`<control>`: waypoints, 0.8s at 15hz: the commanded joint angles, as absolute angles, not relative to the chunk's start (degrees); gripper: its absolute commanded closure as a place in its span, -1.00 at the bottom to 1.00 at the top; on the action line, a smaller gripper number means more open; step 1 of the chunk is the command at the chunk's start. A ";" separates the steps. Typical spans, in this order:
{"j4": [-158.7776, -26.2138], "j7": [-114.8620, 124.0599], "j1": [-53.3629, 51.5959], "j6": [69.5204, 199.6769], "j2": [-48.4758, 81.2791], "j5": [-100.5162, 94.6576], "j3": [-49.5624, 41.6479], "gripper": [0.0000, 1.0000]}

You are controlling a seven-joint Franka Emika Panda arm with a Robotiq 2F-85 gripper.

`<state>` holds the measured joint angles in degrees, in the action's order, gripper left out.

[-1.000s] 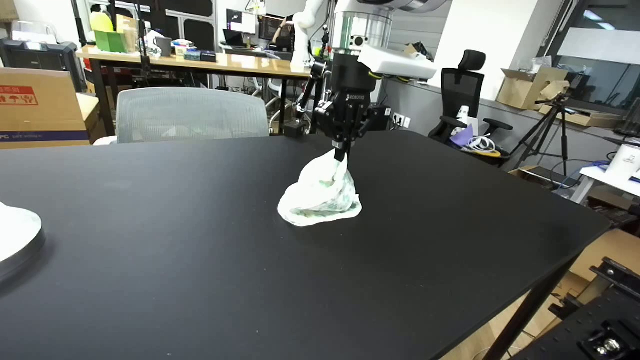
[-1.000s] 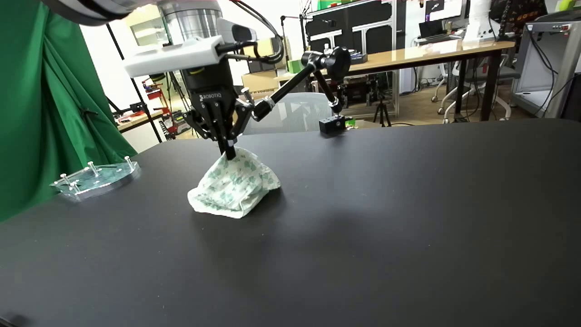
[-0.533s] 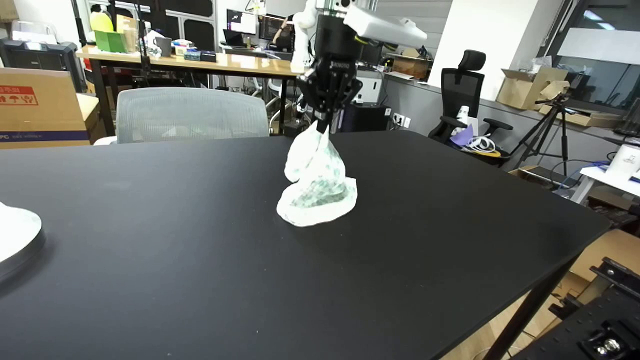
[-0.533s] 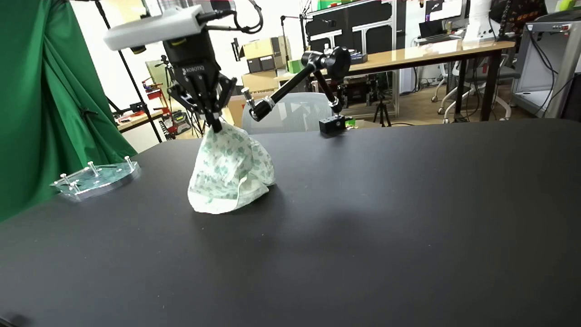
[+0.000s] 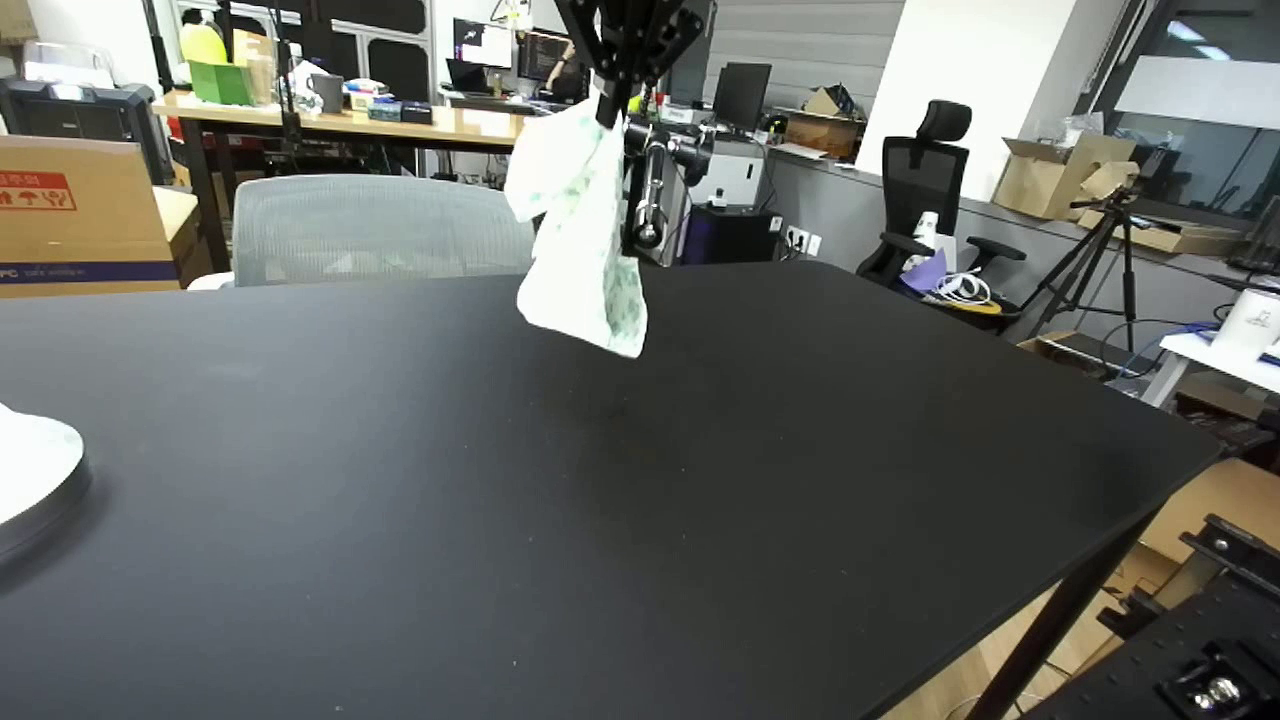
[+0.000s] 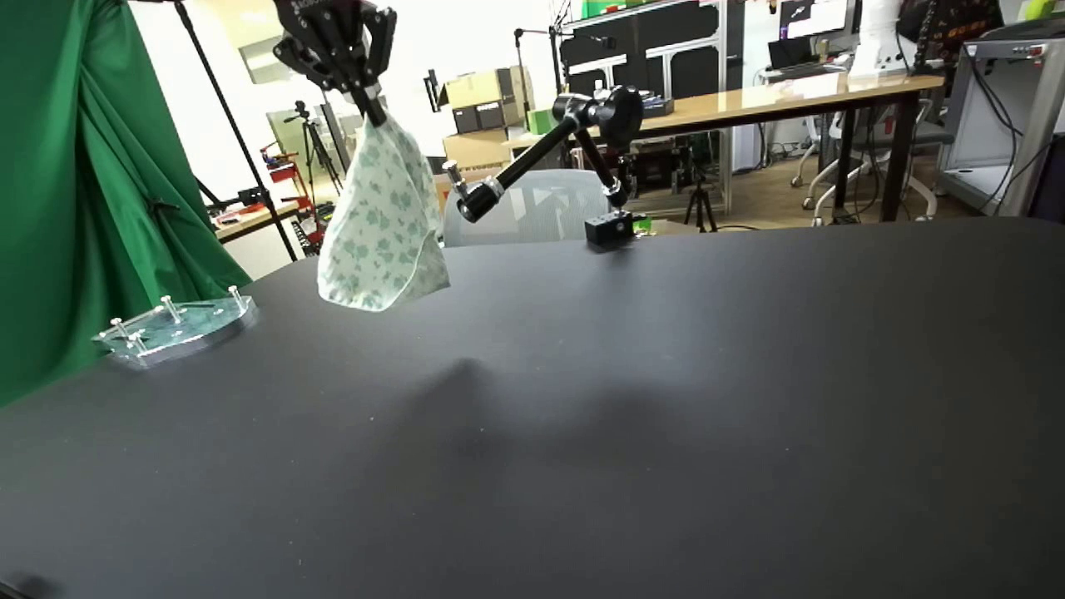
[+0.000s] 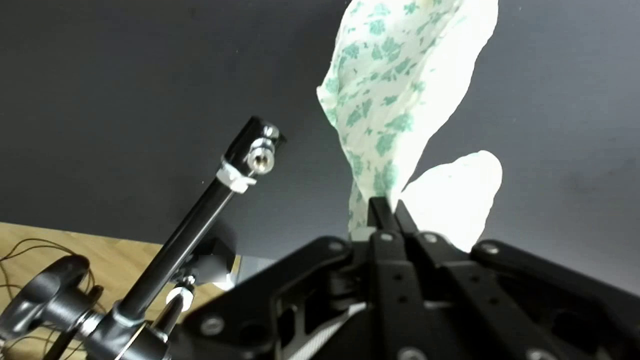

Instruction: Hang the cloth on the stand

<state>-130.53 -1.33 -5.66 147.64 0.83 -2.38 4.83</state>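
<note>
The white cloth with green leaf print hangs from my gripper in both exterior views (image 5: 580,255) (image 6: 378,225), its lower edge above the table. My gripper (image 5: 607,112) (image 6: 376,116) is shut on its top. In the wrist view the cloth (image 7: 385,90) is pinched between the fingertips of the gripper (image 7: 391,207), and a bright fold lies to the right. The stand (image 6: 532,162) is a black jointed arm on a block base at the table's far edge. Its free end is right of the cloth there; in the wrist view the stand (image 7: 185,245) is left of the cloth, apart.
The black table (image 6: 666,416) lies below. A clear plate with upright pegs (image 6: 179,329) is at its left edge in an exterior view, near a green curtain (image 6: 125,166). A white round object (image 5: 35,470) and a grey chair (image 5: 385,230) show in an exterior view.
My gripper has risen, holding the cloth throughout. The cloth, which rested on the table, has been lifted clear and hangs in the air, shifted left in both exterior views.
</note>
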 commanded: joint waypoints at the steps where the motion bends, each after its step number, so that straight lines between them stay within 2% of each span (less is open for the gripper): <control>1: -128.50 5.81 -4.64 150.47 0.15 -5.46 4.04 0.99; 12: -131.00 19.52 -1.07 155.51 -2.14 -10.59 0.84 0.99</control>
